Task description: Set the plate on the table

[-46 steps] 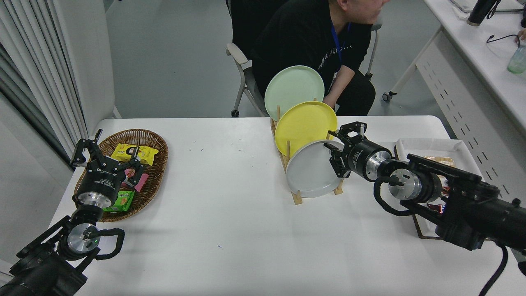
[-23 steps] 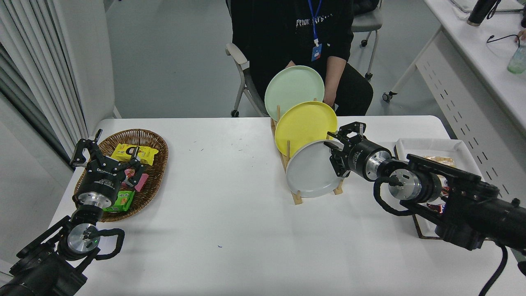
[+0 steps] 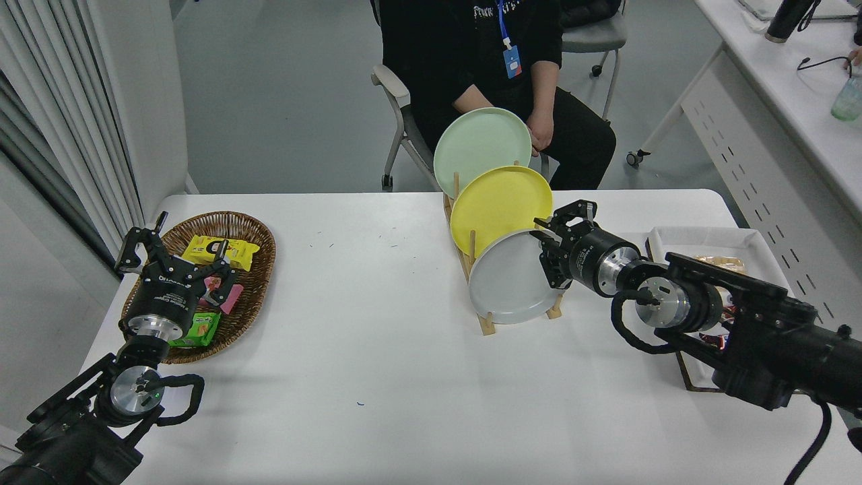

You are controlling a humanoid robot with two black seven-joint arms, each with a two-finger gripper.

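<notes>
The light-grey plate (image 3: 508, 279) stands on edge in the front slot of a wooden rack (image 3: 485, 325), leaning back against a yellow plate (image 3: 498, 202). My right gripper (image 3: 544, 259) is nearly closed at the grey plate's right rim, one finger above and one below the rim's edge; I cannot tell whether they touch it. The white table (image 3: 377, 350) spreads out in front of the rack. At the lower left, my left gripper (image 3: 176, 250) is parked open over a wicker basket.
A mint-green plate (image 3: 479, 145) stands at the back of the rack. The wicker basket (image 3: 262, 232) at the left holds snack packets. A white tray (image 3: 700, 236) lies under my right arm. A person (image 3: 498, 74) sits at the far side.
My right gripper has closed further at the grey plate's rim. The person behind the rack has sat upright and drawn the hand back. The left arm has not moved.
</notes>
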